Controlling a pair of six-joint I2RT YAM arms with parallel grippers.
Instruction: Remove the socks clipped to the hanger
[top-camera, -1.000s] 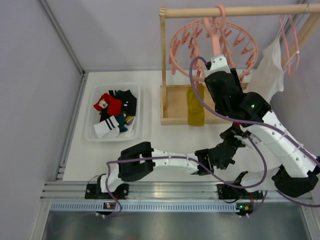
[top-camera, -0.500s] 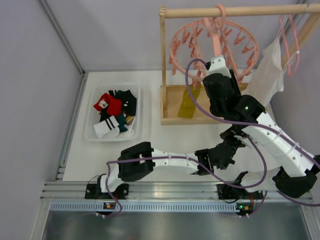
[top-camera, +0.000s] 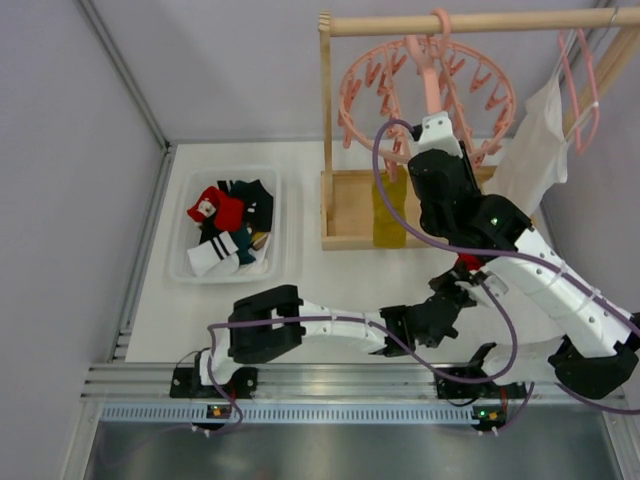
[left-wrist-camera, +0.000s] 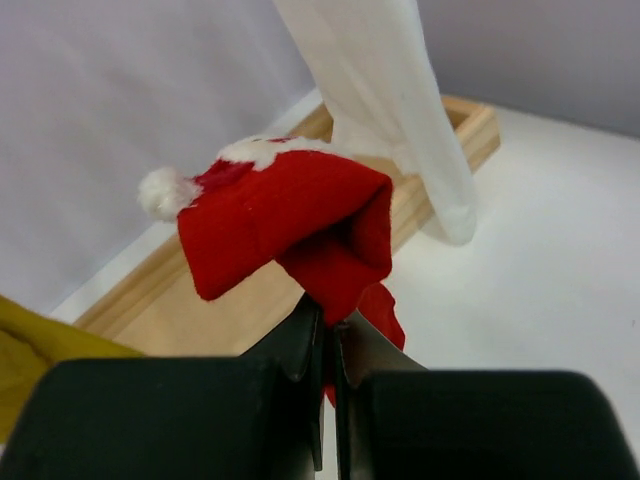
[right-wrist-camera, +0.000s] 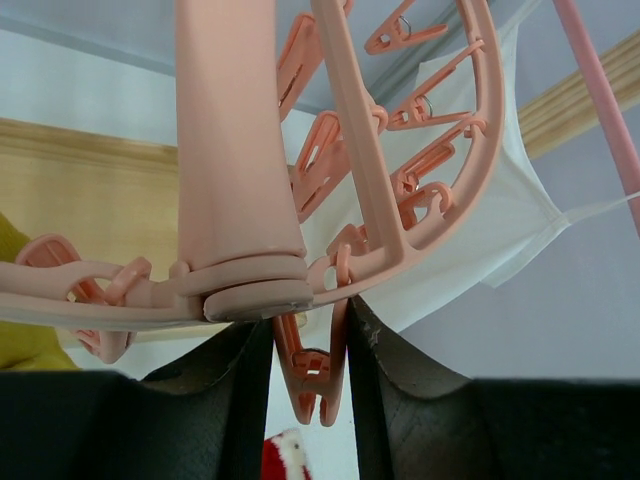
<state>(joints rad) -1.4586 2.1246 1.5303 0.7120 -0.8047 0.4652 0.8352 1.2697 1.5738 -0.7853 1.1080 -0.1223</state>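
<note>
So we're mid-way through, by the look of it: the left gripper (left-wrist-camera: 328, 320) is pinched tight on the red sock (left-wrist-camera: 290, 220), which flops over the fingers low down beside the wooden stand and looks free of any clip. Up top, the right gripper (right-wrist-camera: 310, 332) has its jaws pressed against both sides of one clip (right-wrist-camera: 318, 375) under the hanger (right-wrist-camera: 240, 150), and I can't see any fabric in that clip. The yellow sock (top-camera: 388, 208) hangs from the hanger's left side, not off yet. Other socks already lie in the bin (top-camera: 175, 270) over on the left. My guess is the red one needs carrying over there and dropping. Then the right arm has to find the yellow sock's clip and squeeze it squarely, or the ring will just swing away.
</note>
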